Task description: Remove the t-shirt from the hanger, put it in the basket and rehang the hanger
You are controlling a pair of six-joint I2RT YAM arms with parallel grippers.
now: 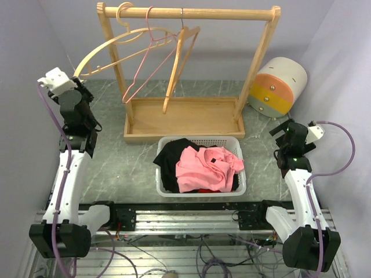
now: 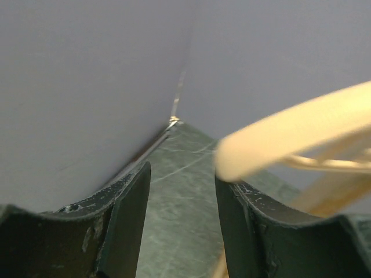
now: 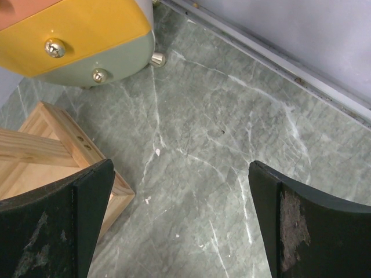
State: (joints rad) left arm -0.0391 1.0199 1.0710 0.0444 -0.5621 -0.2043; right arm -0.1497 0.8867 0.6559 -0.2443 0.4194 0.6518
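Pink t-shirt (image 1: pixel 206 168) lies heaped in the basket (image 1: pixel 200 193), off the wooden hanger (image 2: pixel 301 130). My left gripper (image 2: pixel 182 174) is spread beside the hanger's bare tip, holding nothing. Right gripper (image 3: pixel 181 174) gapes empty, parked aside, I judge to stay clear.

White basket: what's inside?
Inside the white basket: pink t-shirt on top, black garment under it at left, red sliver at the near edge. Its floor is covered; anything beneath is hidden.

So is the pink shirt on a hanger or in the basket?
In the basket. The pink shirt lies crumpled inside it; all the hangers hang bare.
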